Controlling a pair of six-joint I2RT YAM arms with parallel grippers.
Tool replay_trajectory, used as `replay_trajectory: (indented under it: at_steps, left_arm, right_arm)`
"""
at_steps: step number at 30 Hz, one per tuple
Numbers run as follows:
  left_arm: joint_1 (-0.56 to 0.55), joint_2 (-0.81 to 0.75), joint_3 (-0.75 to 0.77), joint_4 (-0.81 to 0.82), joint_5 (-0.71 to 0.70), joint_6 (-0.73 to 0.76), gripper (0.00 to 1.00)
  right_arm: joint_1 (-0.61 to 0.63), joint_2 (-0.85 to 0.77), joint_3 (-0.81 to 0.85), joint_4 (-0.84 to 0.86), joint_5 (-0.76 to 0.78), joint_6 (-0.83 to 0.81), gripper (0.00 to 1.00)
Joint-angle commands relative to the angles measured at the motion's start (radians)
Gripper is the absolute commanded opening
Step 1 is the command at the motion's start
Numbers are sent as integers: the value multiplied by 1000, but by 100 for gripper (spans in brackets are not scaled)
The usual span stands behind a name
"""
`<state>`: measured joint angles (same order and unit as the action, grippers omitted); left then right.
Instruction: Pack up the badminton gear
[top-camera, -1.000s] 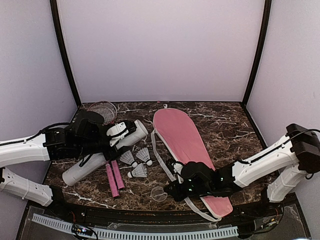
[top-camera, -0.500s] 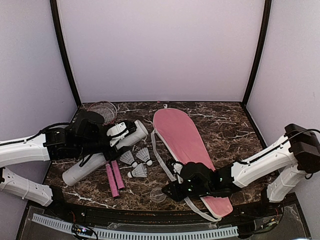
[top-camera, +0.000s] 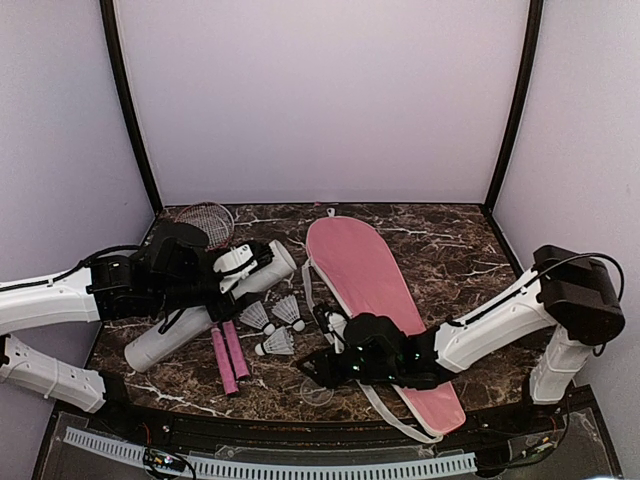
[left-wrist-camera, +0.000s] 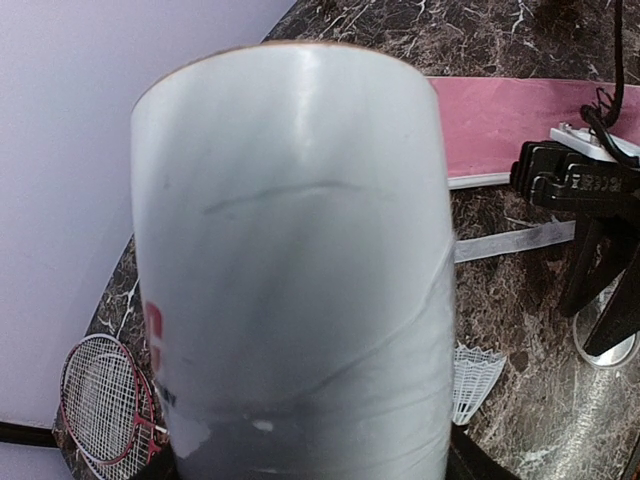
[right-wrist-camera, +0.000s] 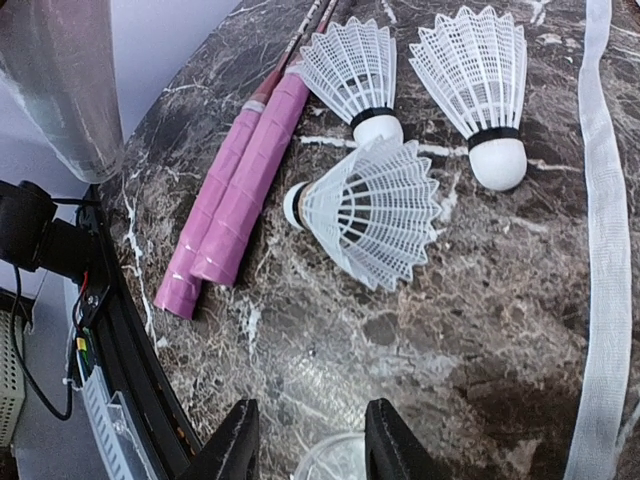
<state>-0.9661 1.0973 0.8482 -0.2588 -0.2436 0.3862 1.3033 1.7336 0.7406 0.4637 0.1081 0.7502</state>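
Status check for you: your left pincer (top-camera: 243, 268) is clamped round the long white tube (left-wrist-camera: 290, 260) near its far end. The tube slants across the left of the dark marble tabletop (top-camera: 450, 250), with that end aimed at the middle. My guess is you're holding it that way so the mouth stays put for loading. That end is lifted off the tabletop.

Your right pincer (right-wrist-camera: 315, 410) is spread and pinching nothing. It hovers low over a small clear round cap (right-wrist-camera: 328, 462) that sits on the tabletop right under the gap.

The three white plastic shuttlecocks (right-wrist-camera: 370, 210) lie loose on their sides just ahead of it, clustered between the tube and the pink racket-shaped bag (top-camera: 365, 275). The two thin red-framed rackets with pink handles (right-wrist-camera: 235, 210) lie side by side, grips touching. Their shafts run under the tube and the heads poke out behind your left arm.

The bag lies flat on the right, with your right arm reaching across its narrow end. Its white strap (right-wrist-camera: 600, 250) trails beside the shuttlecocks.

Nothing looks packed yet, so I'd call this early days. If you go for the nearest shuttlecock, aim for the cork, since the plastic skirt will probably crush.
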Motion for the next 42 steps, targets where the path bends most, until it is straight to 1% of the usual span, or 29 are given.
replay_trajectory:
  at_steps: [1,5,11,19,23,26,29,33,35,36,42]
  left_arm:
    - [3,-22,-2,-3,11,8,63]
    - [3,-18,-2,-4,13,10,63]
    - [3,-29,-6,-5,47,16,63]
    - [3,-31,-6,-9,49,14,63]
    - [3,-31,-5,-8,50,14,63]
    - [3,-28,-6,-7,50,14,63]
    - [3,-22,-5,-9,48,14,63]
    - [3,-20,-5,-9,47,15,63]
    - [3,-19,-6,-8,45,14,63]
    - [3,-19,-6,-10,46,14,63]
    - [3,-14,-5,-11,46,15,63]
  right_arm:
    - [-38,55,50,156,-62,-24,38]
    - [-50,111,104,150,-64,-59,38]
    - [-82,177,151,189,-73,-79,38]
    - [-111,232,189,190,-60,-80,38]
    - [-115,262,216,192,-89,-86,37]
    - [-116,288,239,204,-128,-98,33]
    - [-115,302,257,209,-159,-104,27]
    - [-115,306,243,259,-216,-102,8]
    - [-115,299,221,305,-257,-88,1]
    - [-115,297,210,326,-278,-79,0]
    - [-115,247,100,423,-384,3,0]
